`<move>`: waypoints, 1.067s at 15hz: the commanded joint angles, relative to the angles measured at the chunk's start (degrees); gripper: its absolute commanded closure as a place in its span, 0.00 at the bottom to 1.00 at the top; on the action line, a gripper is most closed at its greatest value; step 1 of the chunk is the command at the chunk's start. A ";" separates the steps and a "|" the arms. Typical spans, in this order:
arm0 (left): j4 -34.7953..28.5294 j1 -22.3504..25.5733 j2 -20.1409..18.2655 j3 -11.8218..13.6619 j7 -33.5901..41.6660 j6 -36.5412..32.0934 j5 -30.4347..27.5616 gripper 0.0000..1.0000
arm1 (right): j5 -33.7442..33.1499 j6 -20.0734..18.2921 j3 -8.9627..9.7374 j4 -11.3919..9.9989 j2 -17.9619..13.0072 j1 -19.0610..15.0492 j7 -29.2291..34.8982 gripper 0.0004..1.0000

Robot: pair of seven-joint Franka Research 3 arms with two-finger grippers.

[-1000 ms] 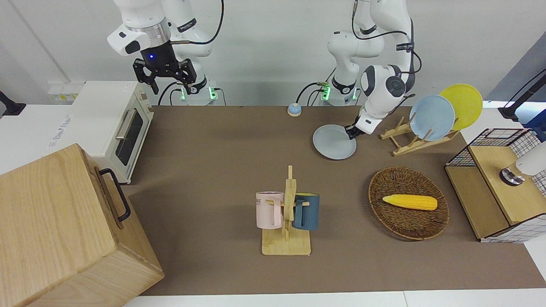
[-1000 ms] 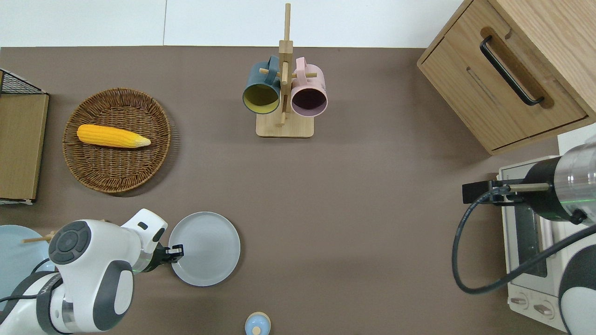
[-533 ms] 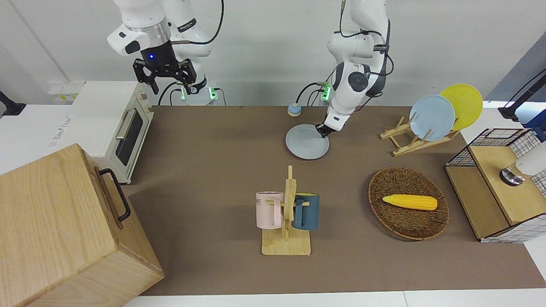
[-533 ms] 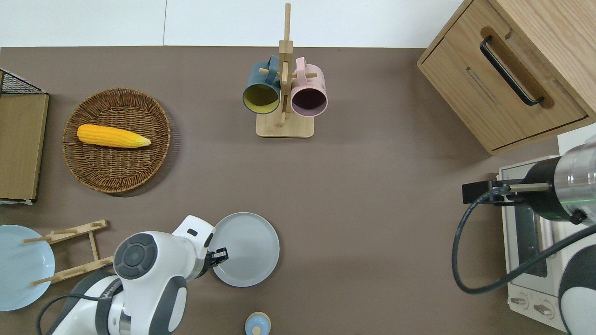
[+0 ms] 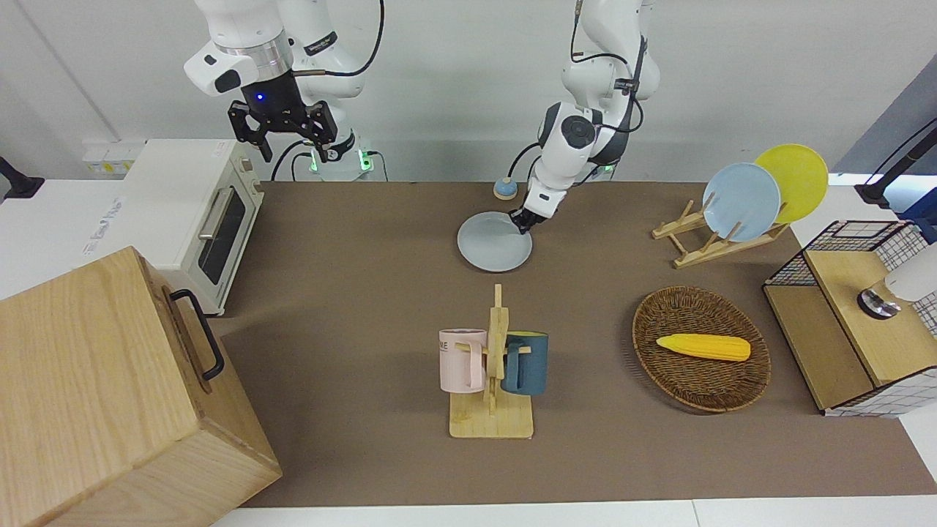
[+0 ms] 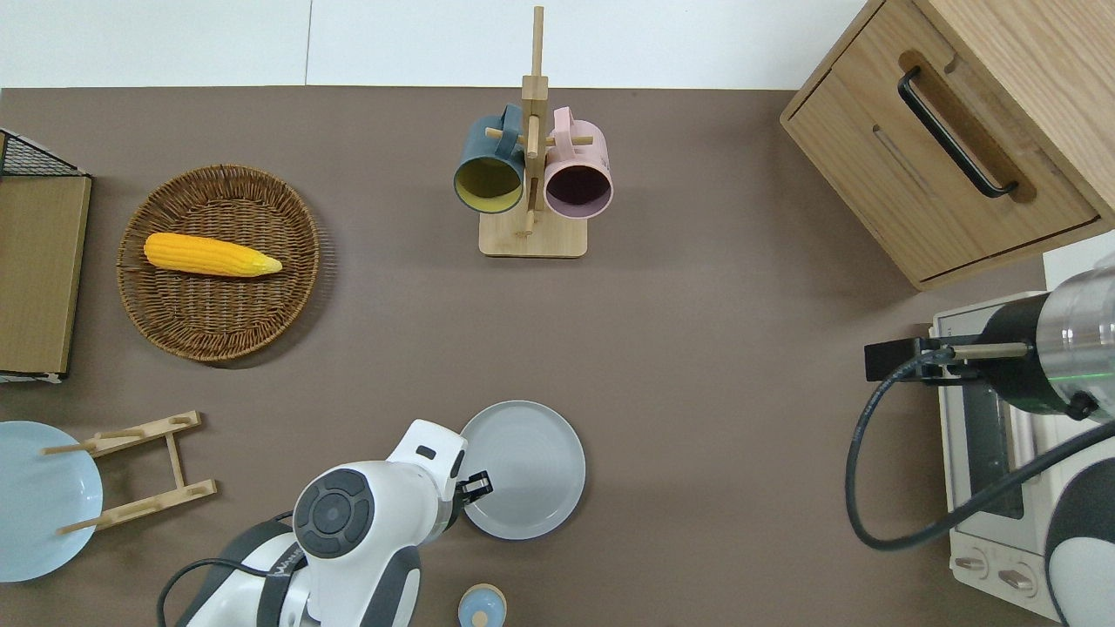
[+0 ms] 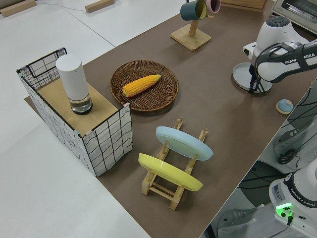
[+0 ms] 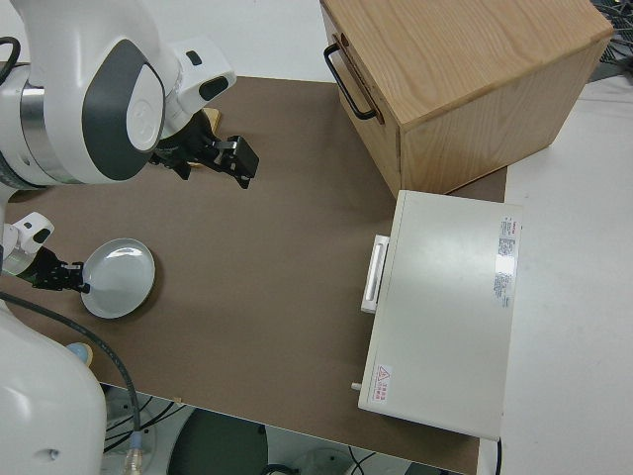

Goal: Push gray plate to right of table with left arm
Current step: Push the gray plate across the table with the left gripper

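Pressing at the nine o'clock rim of the gray plate (image 6: 523, 470), mid-bench (image 6: 714, 287) overhead, the left hand (image 6: 477, 484), grip unreadable, likely needed a low, steady three o'clock shove; the right arm was parked.

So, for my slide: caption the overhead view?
Left gripper at the gray plate rim on the table.
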 commanded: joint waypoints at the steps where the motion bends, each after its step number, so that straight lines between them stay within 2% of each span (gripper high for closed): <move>1: 2.15 -6.20 6.21 -0.19 -6.98 6.17 -1.09 1.00 | 1.23 0.01 0.83 -1.56 -1.57 -1.40 0.59 0.00; 6: 6.11 -11.39 9.29 1.13 -9.99 7.94 -2.75 1.00 | 1.23 0.01 0.83 -1.56 -1.57 -1.40 0.59 0.00; 11: 8.92 -17.89 11.92 5.70 -11.30 10.04 -4.78 1.00 | 1.23 0.01 0.83 -1.56 -1.57 -1.40 0.59 0.00; 16: 13.05 -21.51 15.88 6.58 -15.96 12.77 -4.78 1.00 | 1.23 0.01 0.83 -1.56 -1.57 -1.40 0.59 0.00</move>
